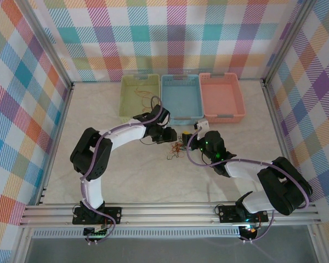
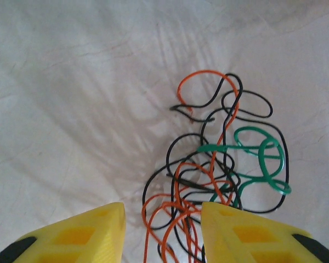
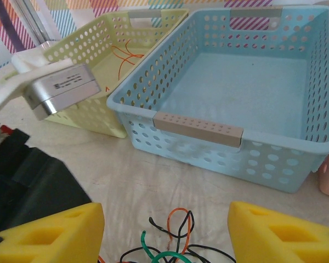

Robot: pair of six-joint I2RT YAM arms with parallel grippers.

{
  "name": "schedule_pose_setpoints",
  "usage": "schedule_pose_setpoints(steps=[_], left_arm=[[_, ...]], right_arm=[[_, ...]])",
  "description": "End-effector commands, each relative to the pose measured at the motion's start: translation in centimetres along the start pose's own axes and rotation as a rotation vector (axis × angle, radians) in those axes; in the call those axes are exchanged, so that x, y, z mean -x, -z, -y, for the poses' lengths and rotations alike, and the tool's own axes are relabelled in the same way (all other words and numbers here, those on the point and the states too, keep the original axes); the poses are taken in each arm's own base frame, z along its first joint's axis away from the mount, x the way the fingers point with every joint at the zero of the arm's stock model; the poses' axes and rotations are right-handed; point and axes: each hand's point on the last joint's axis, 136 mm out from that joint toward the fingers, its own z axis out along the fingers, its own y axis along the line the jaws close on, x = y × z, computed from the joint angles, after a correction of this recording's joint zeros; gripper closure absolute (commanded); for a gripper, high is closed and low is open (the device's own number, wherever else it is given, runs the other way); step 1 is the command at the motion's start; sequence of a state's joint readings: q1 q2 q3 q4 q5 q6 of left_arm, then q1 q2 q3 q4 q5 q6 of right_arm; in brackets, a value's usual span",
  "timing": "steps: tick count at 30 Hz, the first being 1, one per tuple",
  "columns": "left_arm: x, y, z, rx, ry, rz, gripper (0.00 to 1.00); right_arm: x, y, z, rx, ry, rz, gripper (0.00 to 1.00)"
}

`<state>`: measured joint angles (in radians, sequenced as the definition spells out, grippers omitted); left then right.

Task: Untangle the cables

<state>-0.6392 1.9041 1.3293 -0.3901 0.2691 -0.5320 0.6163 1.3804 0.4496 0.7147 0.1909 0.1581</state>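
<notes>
From where I stand, the left gripper (image 2: 162, 224) hangs low over the cables (image 2: 219, 159). Its yellow fingers (image 2: 88, 230) are a fair way apart and clamp nothing, though a few orange strands (image 2: 175, 219) run through the gap between them. The black loops and the green loop (image 2: 260, 159) lie ahead of its tips, towards the right-hand finger. The right gripper (image 3: 164, 219) stands wide open and empty, with an end of the same tangle just ahead of it between its fingertips. The blue basket (image 3: 263, 164) is straight ahead of it, and the yellow-green basket (image 3: 98, 49) is ahead and to its left.

My worry is the bite. If the left jaws close here, I'd expect them to catch several orange strands at once, perhaps a black one too. A pull would then drag the whole knot along as a lump or cinch the green loop tighter. Wire this thin could also slip out from between those blocky pads. The two arms are crowded as well: the left arm's black housing (image 3: 27, 181) sits just beside the right gripper's left finger, so a careless swing could knock them together. Opposing tugs might lock the knot.
</notes>
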Motion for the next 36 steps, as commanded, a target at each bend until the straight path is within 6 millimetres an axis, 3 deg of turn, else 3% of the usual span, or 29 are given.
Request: schedule_pose_setpoints(steps=[1,7,12,22,24,26,31,36], left_arm=[[1.0,-0.7,1.1,-0.039,-0.004,0.019,0.6],[0.2,-1.4,1.1,-0.067,-0.003,-0.012,0.68],[-0.2,0.2,1.4,-0.088,-0.026,0.01,0.7],[-1.4,1.4,1.4,-0.116,-0.029,0.004,0.88],[-1.5,1.9,1.4,-0.119,-0.034,0.013,0.86],[-1.6,2.5,1.5,-0.122,-0.037,0.025,0.76],[-1.0,4.1,2.9,-0.175,-0.094,0.067,0.68],[-1.1,3.8,2.6,-0.161,-0.12,0.059,0.59]], right_arm=[[1.1,-0.5,-0.1,-0.001,-0.02,0.019,0.38],[1.0,-0.6,-0.2,0.004,-0.019,0.016,0.39],[1.0,-0.7,-0.4,0.012,-0.026,0.013,0.39],[0.9,-0.7,-0.5,0.02,-0.031,0.011,0.39],[0.9,-0.7,-0.5,0.019,-0.029,0.011,0.39],[0.9,-0.7,-0.5,0.021,-0.029,0.011,0.39],[0.8,-0.7,-0.7,0.03,-0.027,0.004,0.39],[0.8,-0.8,-0.7,0.032,-0.028,0.002,0.38]])
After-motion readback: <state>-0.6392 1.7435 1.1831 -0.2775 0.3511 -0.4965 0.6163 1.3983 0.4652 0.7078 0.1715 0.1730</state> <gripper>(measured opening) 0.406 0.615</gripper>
